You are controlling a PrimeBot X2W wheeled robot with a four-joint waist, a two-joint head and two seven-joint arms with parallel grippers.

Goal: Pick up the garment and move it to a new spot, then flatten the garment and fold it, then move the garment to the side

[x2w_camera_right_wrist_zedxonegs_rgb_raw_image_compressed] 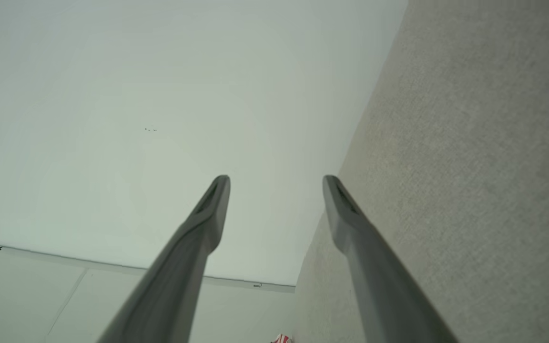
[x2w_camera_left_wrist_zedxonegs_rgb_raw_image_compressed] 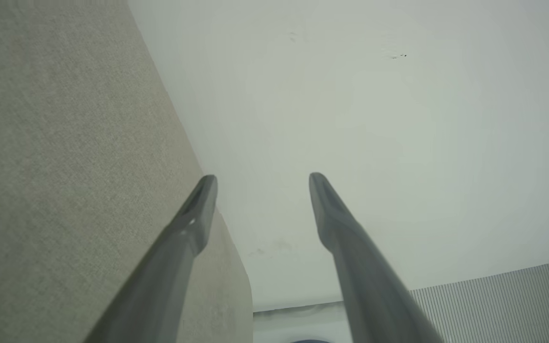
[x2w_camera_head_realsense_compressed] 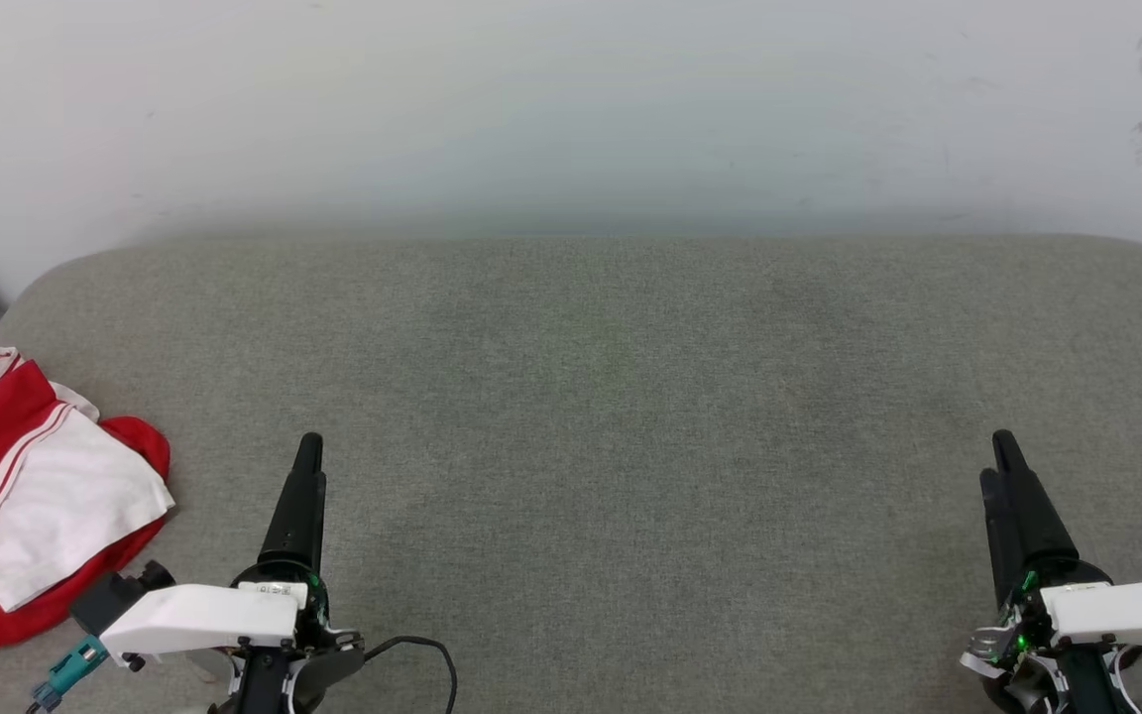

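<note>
— What carries everything?
— One wide desk (x2w_camera_head_realsense_compressed: 630, 416) upholstered in coarse grey-green woven cloth, flat, with rounded far corners. A smooth, pale wall (x2w_camera_head_realsense_compressed: 571, 109) rises behind the desk's far edge.

— And the clothing?
— One soft red jersey garment (x2w_camera_head_realsense_compressed: 46, 496) lies bunched at the desk's near left corner. A white sleeve is folded on top, and red-and-white striped trim runs along it. A sliver of the garment (x2w_camera_right_wrist_zedxonegs_rgb_raw_image_compressed: 281, 339) also shows at the bottom of the right wrist view.

— How many tools?
— Two. The left tool (x2w_camera_head_realsense_compressed: 309, 446) hovers over the desk's near edge on the left side. The right tool (x2w_camera_head_realsense_compressed: 997, 456) hovers over the same edge, far to the right. Each has two long, dark, tapering fingers on a white moulded housing.

— Are they holding anything?
— No. Seen from its wrist, the left tool (x2w_camera_left_wrist_zedxonegs_rgb_raw_image_compressed: 262, 180) has its fingers spread, with nothing between them. The right tool (x2w_camera_right_wrist_zedxonegs_rgb_raw_image_compressed: 277, 180) is likewise parted and empty.

— Anything else?
— One thin black cable (x2w_camera_head_realsense_compressed: 422, 654) loops from the left tool.
</note>
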